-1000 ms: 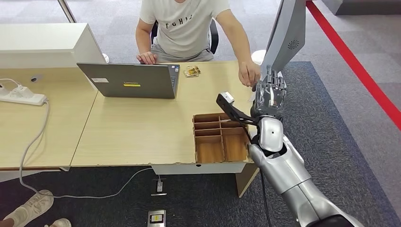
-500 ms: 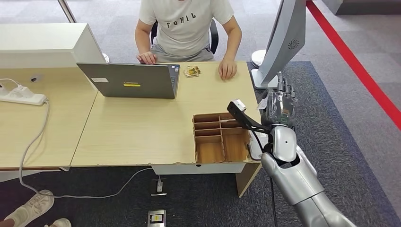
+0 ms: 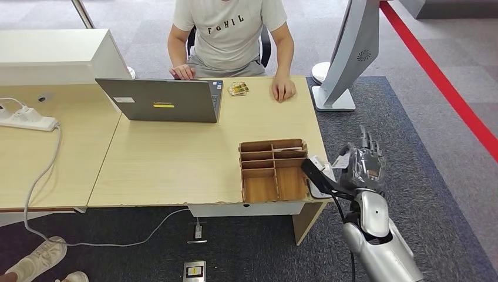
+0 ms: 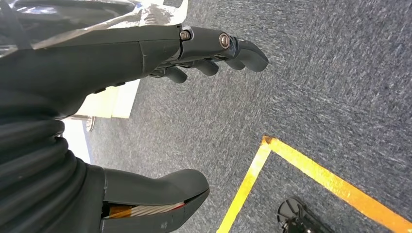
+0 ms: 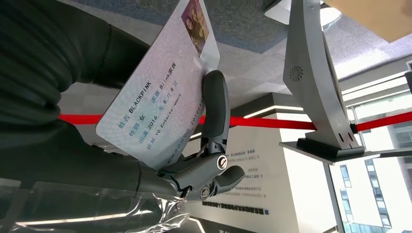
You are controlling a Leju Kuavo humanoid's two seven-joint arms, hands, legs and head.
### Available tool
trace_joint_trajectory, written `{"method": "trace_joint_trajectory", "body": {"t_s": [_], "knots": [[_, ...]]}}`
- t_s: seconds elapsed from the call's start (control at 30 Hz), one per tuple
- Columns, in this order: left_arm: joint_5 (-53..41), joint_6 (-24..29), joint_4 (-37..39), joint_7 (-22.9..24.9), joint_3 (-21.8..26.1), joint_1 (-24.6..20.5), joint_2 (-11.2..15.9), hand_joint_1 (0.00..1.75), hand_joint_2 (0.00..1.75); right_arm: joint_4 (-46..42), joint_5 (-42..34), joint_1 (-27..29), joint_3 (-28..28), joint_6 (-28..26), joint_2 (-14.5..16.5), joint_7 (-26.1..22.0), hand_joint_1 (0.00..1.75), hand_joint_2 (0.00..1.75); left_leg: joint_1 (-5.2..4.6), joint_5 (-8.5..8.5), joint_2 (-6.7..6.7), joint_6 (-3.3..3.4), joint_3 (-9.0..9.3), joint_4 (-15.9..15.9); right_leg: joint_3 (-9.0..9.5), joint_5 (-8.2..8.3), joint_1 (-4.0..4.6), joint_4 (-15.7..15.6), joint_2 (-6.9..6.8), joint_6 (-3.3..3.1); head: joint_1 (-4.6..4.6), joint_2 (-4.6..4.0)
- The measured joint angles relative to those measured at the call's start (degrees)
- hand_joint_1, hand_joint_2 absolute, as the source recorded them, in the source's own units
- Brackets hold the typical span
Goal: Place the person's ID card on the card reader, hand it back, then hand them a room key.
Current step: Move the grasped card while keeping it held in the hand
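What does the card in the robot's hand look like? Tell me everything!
The ID card is a thin, pale, plastic-looking rectangle with rounded corners. It carries rows of small dark print, including the word BLACKPINK, and a little colour photo near one corner. The right hand holds it, dark fingers pressing on its printed face. It sits tilted, off the table, beside the desk's edge.

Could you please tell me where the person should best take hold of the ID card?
Take the card by its photo end, which sticks out clear of the right hand; the other end is covered. Come from that free end and pinch both flat faces.
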Motion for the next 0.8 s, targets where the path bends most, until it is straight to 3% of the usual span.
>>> {"method": "trace_joint_trajectory", "body": {"t_s": [0.4,0.8], "knots": [[-0.34,-1.36,-0.01,-0.55,0.0,-0.18,-0.03,0.0,1.75,4.58,-2.58,0.69,0.38,-0.87,0.64,-0.49,1.75,1.75,-0.01,0.0,-0.01,0.0,-0.02,0.0,0.02,0.0,0.0,0.0,0.0,0.0,0.0,0.0],[-0.91,-2.2,-0.01,-1.38,0.0,-0.21,0.39,0.0,1.75,16.68,-2.93,-1.05,1.19,-2.51,2.55,-0.32,1.75,1.75,0.0,0.0,-0.01,0.0,-0.03,-0.01,0.01,-0.01,0.0,0.01,-0.01,0.01,0.0,0.0]]}}
